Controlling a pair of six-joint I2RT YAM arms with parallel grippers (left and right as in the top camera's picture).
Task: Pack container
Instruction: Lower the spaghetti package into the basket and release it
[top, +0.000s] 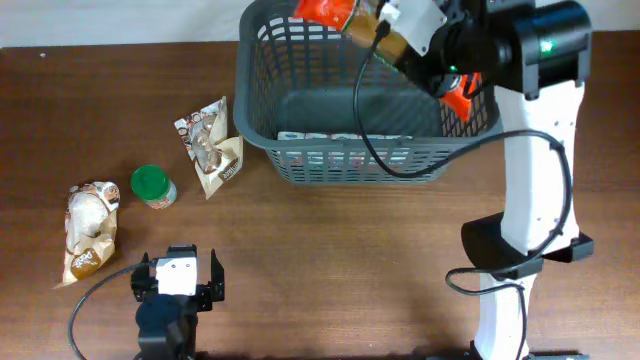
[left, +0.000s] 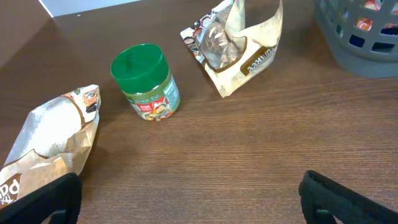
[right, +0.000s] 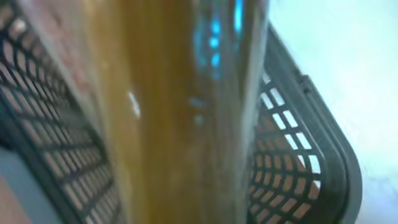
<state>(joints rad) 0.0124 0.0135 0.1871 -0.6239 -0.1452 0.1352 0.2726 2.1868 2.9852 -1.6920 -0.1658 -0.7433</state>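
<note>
Overhead, right hand (top: 386, 30) clamps an orange-brown packet (top: 335, 12) above the container (top: 350, 160); left hand (top: 180, 265) gapes empty.

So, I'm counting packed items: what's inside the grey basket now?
The basket floor looks mostly bare; a red-and-white item lies along the near wall, mostly hidden by it. The right pincer, holding an orange-brown packet above, hides the far right corner.

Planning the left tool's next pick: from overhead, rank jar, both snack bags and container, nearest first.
1. Green-lidded jar and leftmost snack bag, ahead-left of the left tool: too close to call.
2. Other snack bag, farther ahead.
3. Container, far right.
</note>
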